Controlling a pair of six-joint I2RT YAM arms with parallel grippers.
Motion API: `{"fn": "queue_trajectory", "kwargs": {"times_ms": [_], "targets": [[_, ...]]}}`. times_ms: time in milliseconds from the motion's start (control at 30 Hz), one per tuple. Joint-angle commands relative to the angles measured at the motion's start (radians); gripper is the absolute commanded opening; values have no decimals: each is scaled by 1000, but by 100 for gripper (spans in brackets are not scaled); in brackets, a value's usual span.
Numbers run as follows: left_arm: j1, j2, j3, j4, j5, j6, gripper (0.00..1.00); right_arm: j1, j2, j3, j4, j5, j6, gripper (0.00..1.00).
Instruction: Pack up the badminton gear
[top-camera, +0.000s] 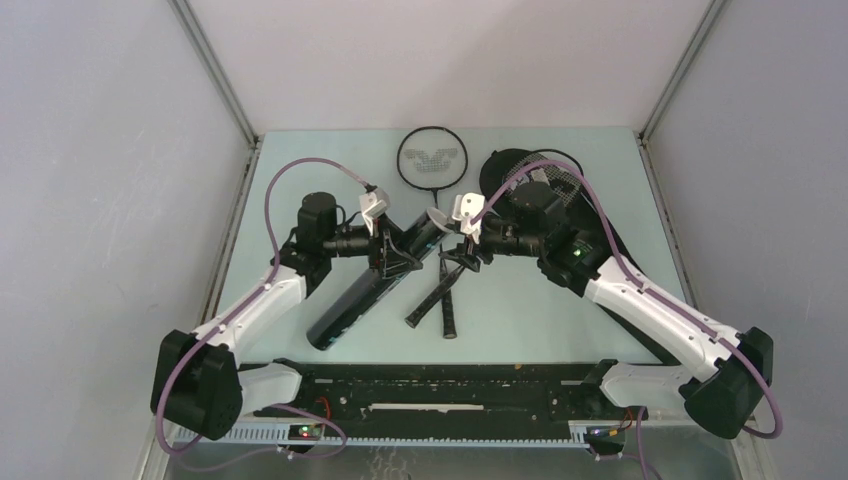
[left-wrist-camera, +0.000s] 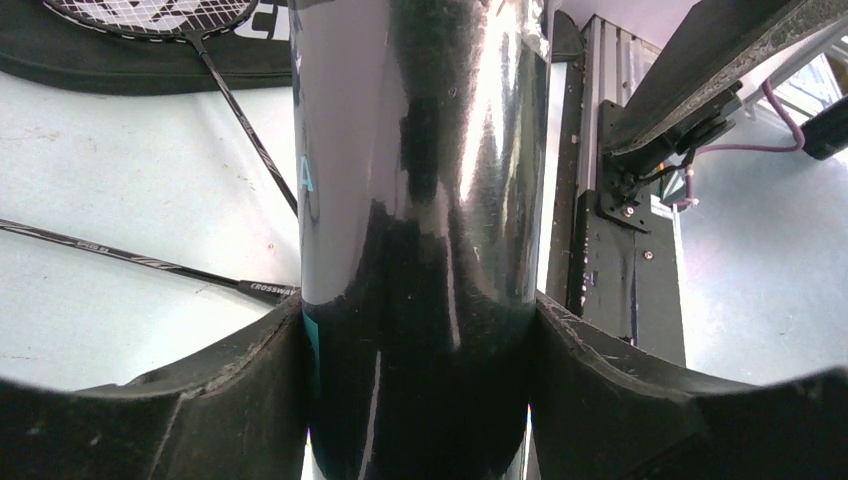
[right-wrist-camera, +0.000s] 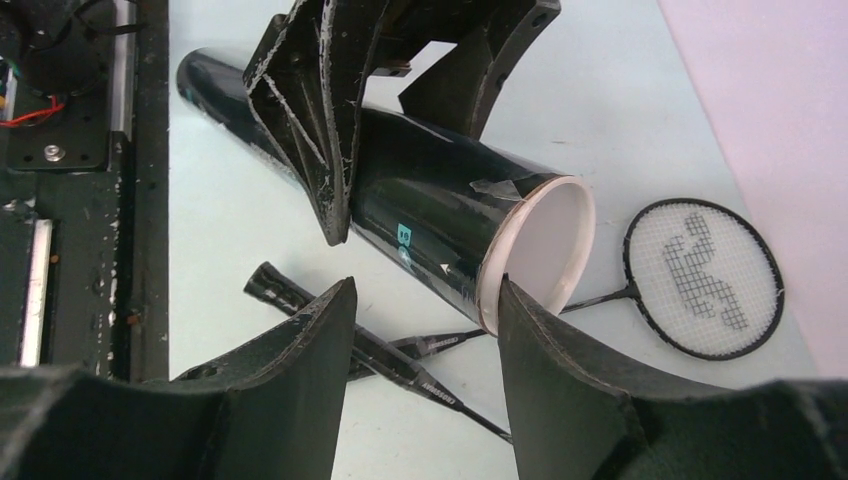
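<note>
Left gripper (top-camera: 392, 260) is clenched round the long glossy black tube (top-camera: 350, 300). Right gripper (right-wrist-camera: 425, 300) is closed on the tube at its white cap (right-wrist-camera: 545, 250).

I had the left arm (top-camera: 255, 305) reaching forward and inward from its base, its wrist (top-camera: 325, 225) turned toward the middle. The left hand (top-camera: 392, 255) was clamped around the tube (top-camera: 375, 280), one of its fingers (left-wrist-camera: 250, 370) pressed flat against each side. The right arm (top-camera: 650, 305) mirrored it, angled inward with its wrist (top-camera: 530, 215) raised off the tabletop. The right hand (right-wrist-camera: 425, 290) faced the left hand, close in front of it, its fingers (right-wrist-camera: 310, 360) closed with the tube's end gripped between them.
</note>
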Motion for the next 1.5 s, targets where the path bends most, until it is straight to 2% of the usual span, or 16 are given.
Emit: {"fn": "queue_trajectory", "kwargs": {"times_ms": [0,600,1133,1467], "targets": [[11,-11,31,356,-110,-168,0,82,56,-45,-139,-223,67,60],[68,8,-11,543,-216,-361,0,131,90,-63,-104,-193,91,60],[88,35,-47,754,-191,-548,0,175,123,-77,-67,-74,89,38],[88,38,-60,838,-185,-607,0,217,141,-78,-48,0,94,24]]}}
